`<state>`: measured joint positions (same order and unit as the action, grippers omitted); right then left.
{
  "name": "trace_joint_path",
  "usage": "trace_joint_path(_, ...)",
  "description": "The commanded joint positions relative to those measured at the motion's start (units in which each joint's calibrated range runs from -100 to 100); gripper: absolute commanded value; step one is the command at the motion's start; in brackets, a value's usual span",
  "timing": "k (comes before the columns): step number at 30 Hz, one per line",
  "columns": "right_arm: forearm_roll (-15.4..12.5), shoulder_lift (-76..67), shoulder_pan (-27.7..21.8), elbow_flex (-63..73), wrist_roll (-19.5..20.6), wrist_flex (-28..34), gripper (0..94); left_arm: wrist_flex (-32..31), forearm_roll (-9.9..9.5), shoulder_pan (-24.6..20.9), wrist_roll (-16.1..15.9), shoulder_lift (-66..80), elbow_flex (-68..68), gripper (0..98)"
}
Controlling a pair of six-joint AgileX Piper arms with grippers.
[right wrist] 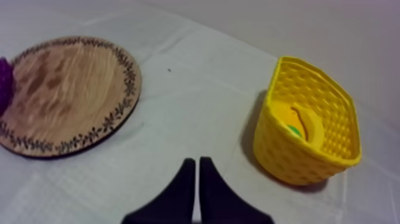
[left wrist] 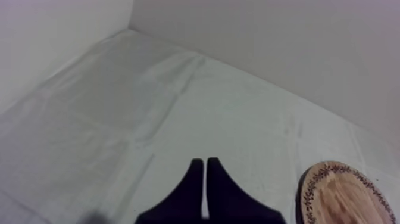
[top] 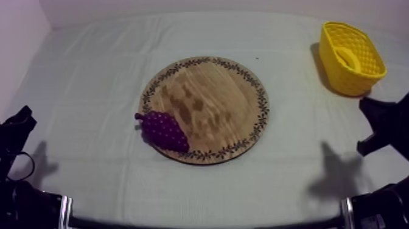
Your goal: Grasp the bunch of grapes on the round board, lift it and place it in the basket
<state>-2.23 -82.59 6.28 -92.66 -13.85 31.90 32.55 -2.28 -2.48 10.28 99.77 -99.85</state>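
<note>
A purple bunch of grapes lies on the near-left rim of the round wooden board, partly hanging over its edge. The yellow basket stands at the far right of the table. My left gripper hangs above the table at the left, well away from the board, and its fingers lie together as a narrow wedge over bare cloth. My right gripper hangs well above the table at the right, just in front of the basket, shut on nothing. The grapes peek in beside the board.
A banana lies inside the basket, with something small and green beside it. The board's rim shows off to the side of my left fingers. Bare cloth stretches around the board, and pale walls close off the left and back of the table.
</note>
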Motion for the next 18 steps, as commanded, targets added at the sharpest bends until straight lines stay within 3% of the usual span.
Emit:
trace_joint_path(1, -0.39, 9.27, -0.1, 7.91, 0.89, 0.52, 0.2, 0.03, 0.01, -0.01, 0.0, -0.03, -0.04, 0.0)
trace_joint_path(10, -1.86, 34.73, -0.42, 34.96, 4.79, 3.52, 0.2, 0.03, 0.01, -0.01, 0.0, -0.03, -0.04, 0.0)
trace_joint_path(18, -5.14, 52.55, -0.13, 54.38, 4.22, 9.21, 0.2, 0.03, 0.01, -0.01, 0.0, -0.03, -0.04, 0.0)
